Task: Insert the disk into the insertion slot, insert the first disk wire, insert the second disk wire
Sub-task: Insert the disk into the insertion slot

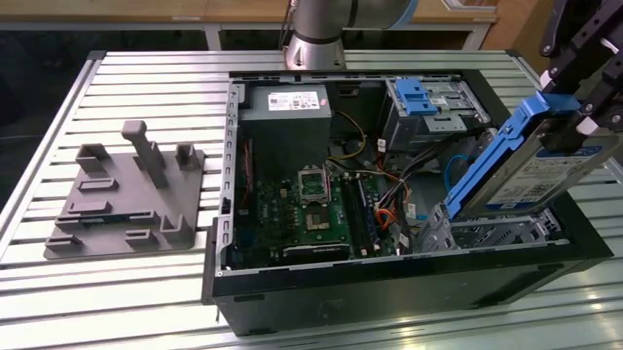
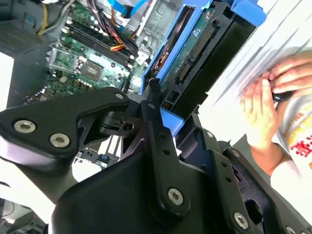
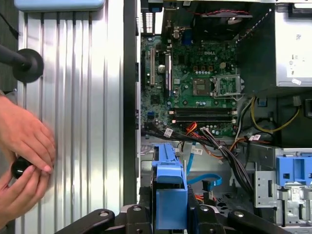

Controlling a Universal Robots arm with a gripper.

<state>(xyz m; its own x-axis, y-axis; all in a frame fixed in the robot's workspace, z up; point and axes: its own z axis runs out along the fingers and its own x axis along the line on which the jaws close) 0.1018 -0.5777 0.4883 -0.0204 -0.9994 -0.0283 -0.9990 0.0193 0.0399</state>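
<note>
In the exterior view my gripper [image 1: 573,117] is shut on the disk [image 1: 540,171], a silver drive with a white label in a bright blue carrier. I hold it steeply tilted over the case's front right corner. Its lower end reaches down to the insertion slot [image 1: 506,233], a perforated grey cage; whether they touch I cannot tell. The disk's blue carrier [image 3: 168,187] sits between my black fingers [image 3: 204,217], and the disk [image 2: 195,53] shows its connector edge. The first disk wire [image 1: 384,216], orange and black, and the second disk wire [image 1: 453,171], light blue, lie loose inside the case beside the cage.
The open computer case [image 1: 389,281] holds a motherboard [image 1: 311,208], a power supply [image 1: 287,102] and a grey drive unit with a blue latch [image 1: 419,98]. A grey fixture plate [image 1: 117,197] lies at the exterior view's left. A person's hands [image 3: 22,151] hold a small black object over the slatted table.
</note>
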